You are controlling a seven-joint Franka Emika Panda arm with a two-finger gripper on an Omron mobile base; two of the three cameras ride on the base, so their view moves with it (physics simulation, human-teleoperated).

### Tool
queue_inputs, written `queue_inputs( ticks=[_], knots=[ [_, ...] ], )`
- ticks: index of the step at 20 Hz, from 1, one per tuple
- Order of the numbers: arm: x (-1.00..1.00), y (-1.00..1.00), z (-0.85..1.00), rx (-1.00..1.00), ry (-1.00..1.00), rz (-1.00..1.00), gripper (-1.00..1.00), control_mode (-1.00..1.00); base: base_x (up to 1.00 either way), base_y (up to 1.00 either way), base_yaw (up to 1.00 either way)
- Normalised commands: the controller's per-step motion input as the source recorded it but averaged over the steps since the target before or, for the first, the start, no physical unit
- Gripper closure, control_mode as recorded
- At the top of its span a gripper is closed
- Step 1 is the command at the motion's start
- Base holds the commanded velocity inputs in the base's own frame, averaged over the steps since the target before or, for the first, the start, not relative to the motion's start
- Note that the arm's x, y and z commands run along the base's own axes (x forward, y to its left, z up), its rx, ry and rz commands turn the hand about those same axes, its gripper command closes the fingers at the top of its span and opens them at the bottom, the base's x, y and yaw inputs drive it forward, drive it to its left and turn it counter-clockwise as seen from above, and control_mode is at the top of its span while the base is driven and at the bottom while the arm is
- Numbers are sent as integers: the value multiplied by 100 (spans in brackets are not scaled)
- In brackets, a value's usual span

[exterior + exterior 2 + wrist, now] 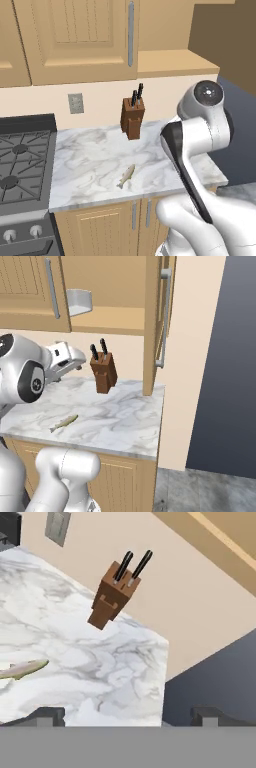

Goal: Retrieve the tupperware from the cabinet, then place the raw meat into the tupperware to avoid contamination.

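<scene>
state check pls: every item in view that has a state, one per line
cabinet: right door swung open, left door shut
tupperware: on the cabinet shelf, not yet taken out
raw meat: lying flat on the marble counter, near its front edge
knife block: upright by the wall, two knives in it
gripper: open, holding nothing, above the counter
stove: burners unlit, nothing on them
</scene>
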Motion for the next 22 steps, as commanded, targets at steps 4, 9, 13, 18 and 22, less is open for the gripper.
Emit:
queue_inputs(
  ticks=[4, 9, 13, 18, 22],
  knots=[
    [0, 38, 41, 8, -9, 15, -100, -100, 0, 0, 0],
    [0, 28, 40, 11, -14, 13, -100, -100, 0, 0, 0],
    [0, 28, 38, 11, -19, 12, -100, -100, 0, 0, 0],
    [4, 36, 35, 10, -23, 9, -100, -100, 0, 0, 0],
    [11, 45, 31, 8, -25, 6, -100, -100, 0, 0, 0]
  ],
)
